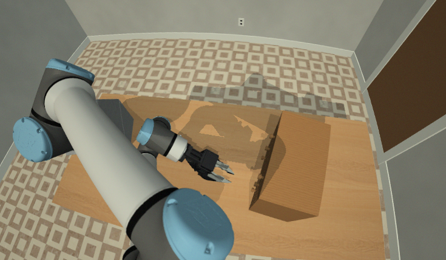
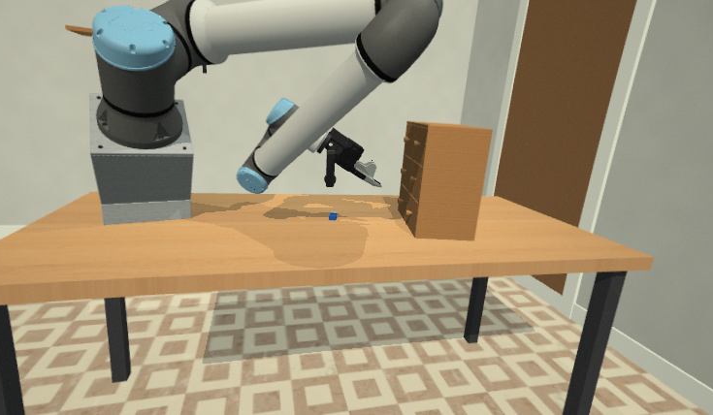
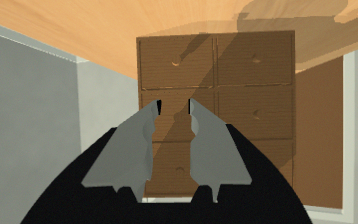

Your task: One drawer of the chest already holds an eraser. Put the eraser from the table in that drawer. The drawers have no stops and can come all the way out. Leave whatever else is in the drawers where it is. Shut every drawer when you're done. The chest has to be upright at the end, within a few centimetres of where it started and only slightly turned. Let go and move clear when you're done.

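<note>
The wooden chest [image 1: 300, 161] [image 2: 451, 180] [image 3: 240, 75] stands upright on the table. Its front has drawers in two columns of three, each with a small knob; all look shut. What lies inside is hidden. A small blue eraser [image 2: 333, 216] lies on the table in front of the chest; the arm and gripper hide it in the top view. My gripper [image 1: 231, 177] [image 2: 377, 175] [image 3: 174, 100] is above the table, short of the chest front and pointing at it. Its fingers are partly open, with a narrow gap and nothing between them. In the wrist view a middle-row knob shows between the fingertips.
The arm's grey base block [image 2: 142, 177] stands at the other end of the table [image 1: 347, 194] [image 2: 219, 257]. The forearm [image 1: 105, 145] [image 2: 317, 112] reaches over the table. A wall and a brown door panel [image 1: 418, 80] [image 2: 560, 128] are beyond the chest.
</note>
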{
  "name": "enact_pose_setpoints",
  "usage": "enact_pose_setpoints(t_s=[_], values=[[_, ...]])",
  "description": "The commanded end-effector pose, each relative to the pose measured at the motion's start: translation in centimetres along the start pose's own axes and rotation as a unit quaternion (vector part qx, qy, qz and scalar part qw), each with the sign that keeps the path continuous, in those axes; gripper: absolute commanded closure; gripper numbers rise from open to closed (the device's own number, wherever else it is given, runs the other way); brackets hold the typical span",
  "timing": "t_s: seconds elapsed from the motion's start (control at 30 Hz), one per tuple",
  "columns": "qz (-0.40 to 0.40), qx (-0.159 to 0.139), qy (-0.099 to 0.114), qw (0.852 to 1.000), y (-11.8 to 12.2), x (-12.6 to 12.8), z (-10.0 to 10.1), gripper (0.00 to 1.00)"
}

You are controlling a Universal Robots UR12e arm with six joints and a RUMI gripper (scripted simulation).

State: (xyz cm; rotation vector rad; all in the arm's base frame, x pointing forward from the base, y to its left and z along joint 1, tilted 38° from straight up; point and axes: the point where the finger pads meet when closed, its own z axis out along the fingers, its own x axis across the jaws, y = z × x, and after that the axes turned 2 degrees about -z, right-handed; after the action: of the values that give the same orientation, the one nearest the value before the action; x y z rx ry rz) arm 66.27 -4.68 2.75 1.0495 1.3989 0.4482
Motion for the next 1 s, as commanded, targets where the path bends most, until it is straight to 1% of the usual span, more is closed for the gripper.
enact_pose_setpoints(t_s=[0.0, 0.63, 0.97], values=[[0.0, 0.0, 0.0, 1.0, 0.05, 0.01, -0.03, 0.8], [0.0, 0.0, 0.0, 1.0, 0.04, 0.01, 0.0, 0.8], [0.0, 0.0, 0.0, 1.0, -0.21, 0.02, 0.57, 0.8]])
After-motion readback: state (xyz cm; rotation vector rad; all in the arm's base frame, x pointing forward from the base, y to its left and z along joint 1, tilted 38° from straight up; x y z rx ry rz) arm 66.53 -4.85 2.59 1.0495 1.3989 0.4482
